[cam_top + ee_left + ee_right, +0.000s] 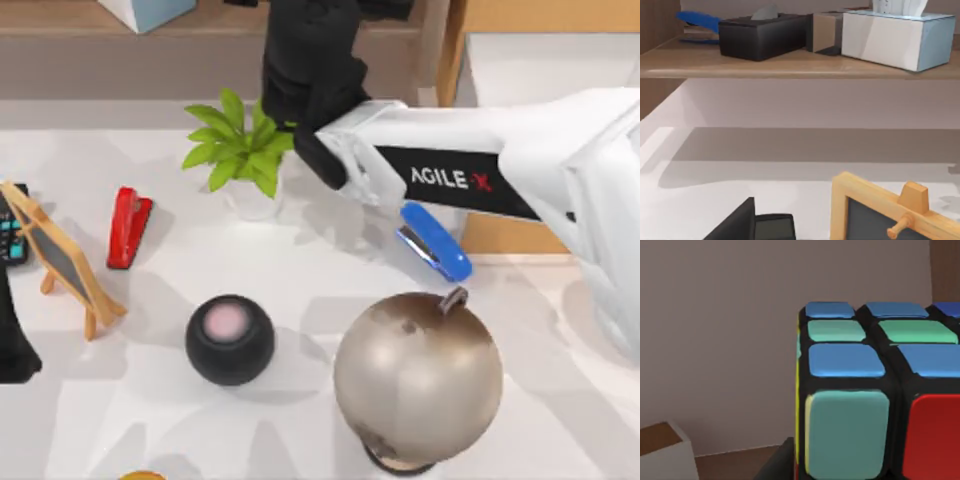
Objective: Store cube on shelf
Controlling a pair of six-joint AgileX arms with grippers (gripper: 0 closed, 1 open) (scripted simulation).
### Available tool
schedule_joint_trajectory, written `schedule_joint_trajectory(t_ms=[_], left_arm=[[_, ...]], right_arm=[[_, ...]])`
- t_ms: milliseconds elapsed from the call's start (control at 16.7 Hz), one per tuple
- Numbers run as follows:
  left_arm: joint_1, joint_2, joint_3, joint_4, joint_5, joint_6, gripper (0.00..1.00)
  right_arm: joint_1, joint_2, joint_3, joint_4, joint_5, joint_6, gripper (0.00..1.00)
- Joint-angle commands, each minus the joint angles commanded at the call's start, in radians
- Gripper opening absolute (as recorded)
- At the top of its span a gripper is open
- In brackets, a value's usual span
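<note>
The cube, a black grid with blue, green and red squares, looms close in the right wrist view, and a dark finger lies against its lower edge. Behind it are the shelf's greyish-brown back panel and a strip of its brown board. From above, my right gripper reaches over the shelf at the back and hides the cube. It looks shut on the cube. My left arm stays at the table's far left edge. Its wrist view faces the shelf board.
On the shelf stand a pale blue-white tissue box and a black box. On the table are a potted plant, red stapler, blue stapler, globe, black speaker and small blackboard.
</note>
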Motion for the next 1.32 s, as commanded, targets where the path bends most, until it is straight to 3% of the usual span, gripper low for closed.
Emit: schedule_joint_trajectory(t_ms=[360, 720, 1320], left_arm=[[0.0, 0.0, 0.0, 0.0, 0.0, 0.0, 1.0], [0.0, 0.0, 0.0, 0.0, 0.0, 0.0, 1.0], [0.0, 0.0, 0.0, 0.0, 0.0, 0.0, 1.0]], right_arm=[[-0.029, 0.041, 0.079, -0.254, -0.086, 0.015, 0.0], [-0.035, 0.051, 0.096, -0.273, -0.09, 0.021, 0.0], [-0.035, 0.051, 0.096, -0.273, -0.09, 0.021, 0.75]])
